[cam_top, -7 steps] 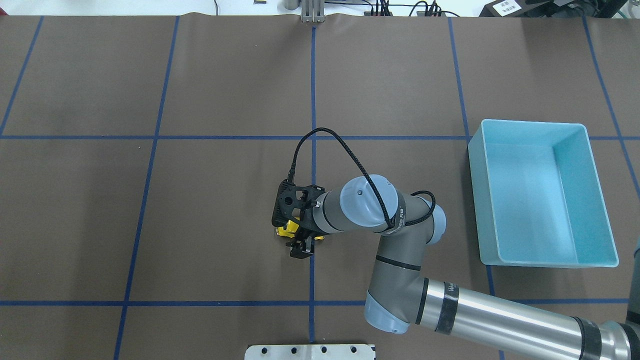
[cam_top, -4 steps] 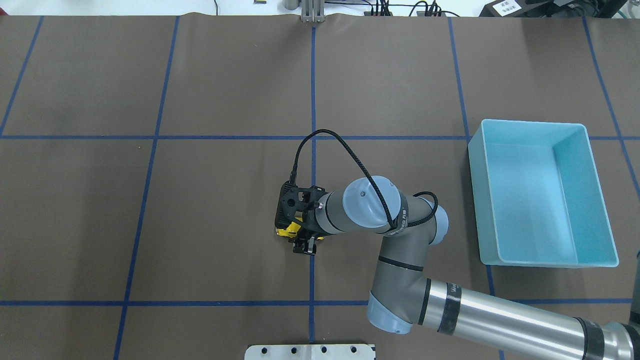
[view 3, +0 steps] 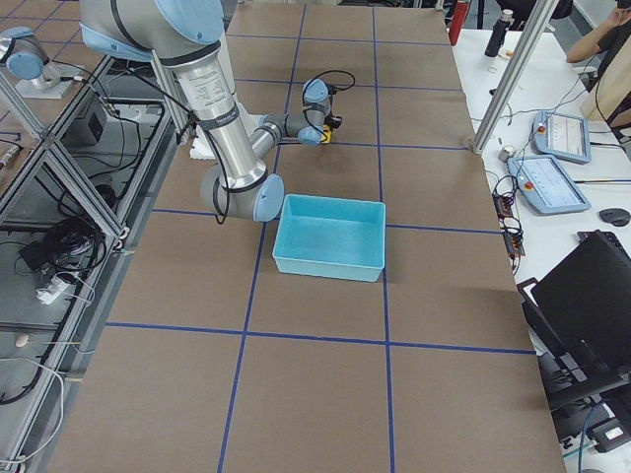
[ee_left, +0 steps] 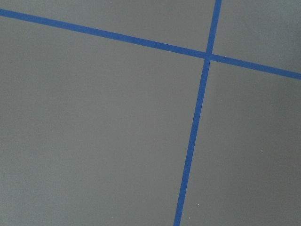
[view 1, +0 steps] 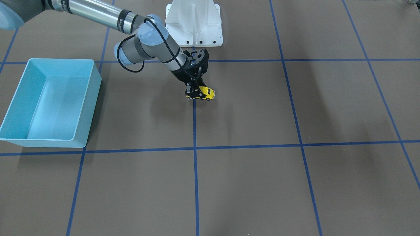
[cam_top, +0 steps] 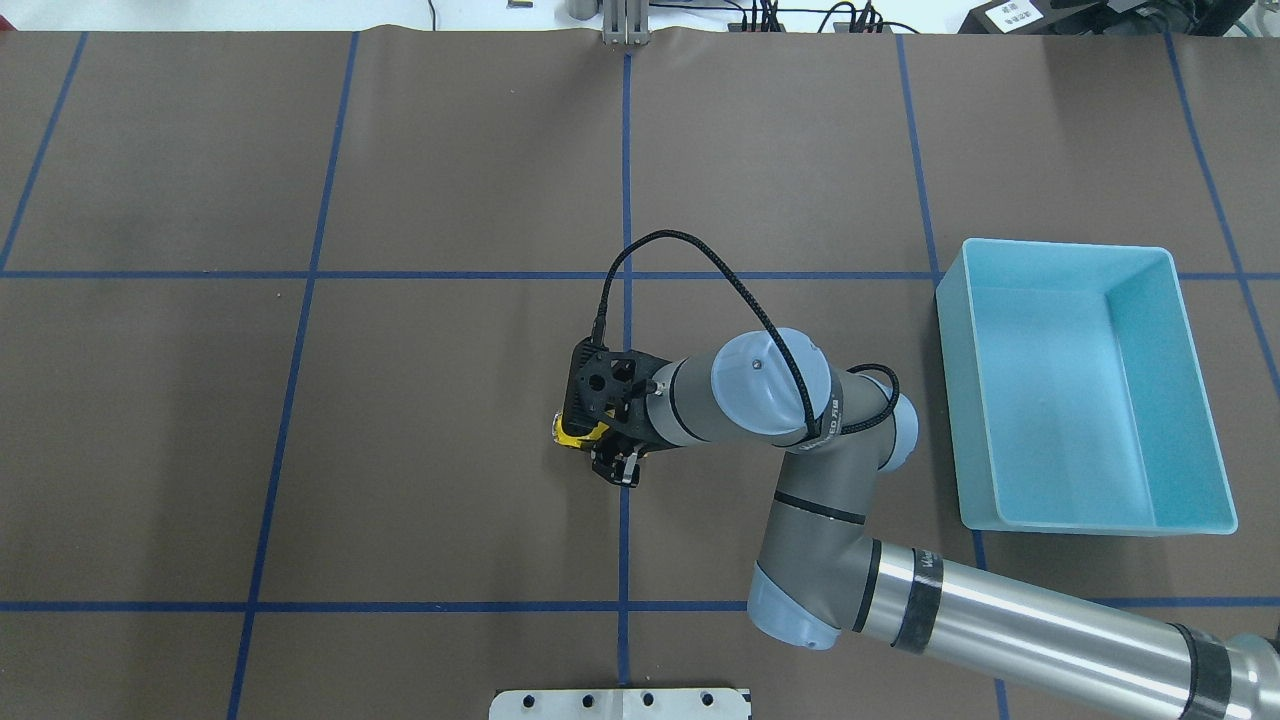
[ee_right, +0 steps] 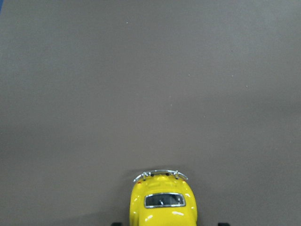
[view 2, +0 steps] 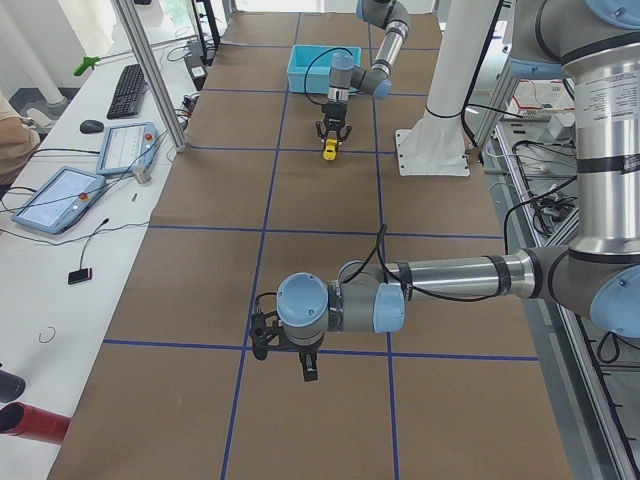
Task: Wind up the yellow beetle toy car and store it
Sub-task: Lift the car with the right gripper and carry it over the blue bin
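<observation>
The yellow beetle toy car (view 1: 206,93) sits on the brown table near the centre blue line. It also shows in the overhead view (cam_top: 568,432), mostly hidden under the wrist, and in the right wrist view (ee_right: 163,205) at the bottom edge. My right gripper (view 1: 196,92) points down and is shut on the car, whose wheels are at the table surface. My left gripper (view 2: 305,365) shows only in the exterior left view, low over the table far from the car; I cannot tell whether it is open or shut.
A light blue bin (cam_top: 1190,380) stands empty at the table's right side, also seen in the front-facing view (view 1: 92,108). The white robot base (view 1: 193,23) is behind the car. Blue tape lines cross the table.
My right gripper has moved with the car a little away from the robot base. The wrist has shifted with it.
</observation>
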Tool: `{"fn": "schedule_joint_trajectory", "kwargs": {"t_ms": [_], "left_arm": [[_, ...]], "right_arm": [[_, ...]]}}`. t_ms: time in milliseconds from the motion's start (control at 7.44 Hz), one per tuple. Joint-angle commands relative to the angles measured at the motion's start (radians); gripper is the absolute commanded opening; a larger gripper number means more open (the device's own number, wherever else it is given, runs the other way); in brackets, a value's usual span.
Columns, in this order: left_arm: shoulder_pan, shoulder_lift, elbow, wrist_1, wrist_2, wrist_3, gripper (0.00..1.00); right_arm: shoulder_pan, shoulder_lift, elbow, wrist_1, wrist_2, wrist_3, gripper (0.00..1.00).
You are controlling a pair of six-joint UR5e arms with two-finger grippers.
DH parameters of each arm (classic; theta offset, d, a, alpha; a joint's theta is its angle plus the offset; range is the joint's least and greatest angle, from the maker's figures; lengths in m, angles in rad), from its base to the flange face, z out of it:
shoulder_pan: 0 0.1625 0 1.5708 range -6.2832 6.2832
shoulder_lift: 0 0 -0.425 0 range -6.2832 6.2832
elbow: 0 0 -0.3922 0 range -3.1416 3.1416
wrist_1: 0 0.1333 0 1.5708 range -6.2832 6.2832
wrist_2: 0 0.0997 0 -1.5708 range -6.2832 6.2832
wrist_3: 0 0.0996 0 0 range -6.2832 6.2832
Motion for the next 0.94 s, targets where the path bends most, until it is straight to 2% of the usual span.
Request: {"fn": "schedule_joint_trajectory", "kwargs": {"t_ms": [0, 269, 403, 538, 806], "left_arm": [[0.000, 0.000, 0.000, -0.001, 0.000, 0.000, 1.00], [0.000, 0.000, 0.001, 0.000, 0.000, 0.000, 1.00], [0.000, 0.000, 0.000, 0.000, 0.000, 0.000, 1.00], [0.000, 0.000, 0.000, 0.000, 0.000, 0.000, 1.00], [0.000, 0.000, 0.000, 0.000, 0.000, 0.000, 1.00]], "right_arm": [[0.051, -0.017, 0.043, 0.000, 0.024, 0.005, 0.00], [0.172, -0.070, 0.121, -0.010, 0.158, -0.011, 0.00], [0.229, -0.099, 0.178, -0.014, 0.180, -0.015, 0.00], [0.299, -0.168, 0.251, -0.019, 0.218, -0.015, 0.00], [0.443, -0.301, 0.424, -0.119, 0.362, -0.018, 0.00]]}}
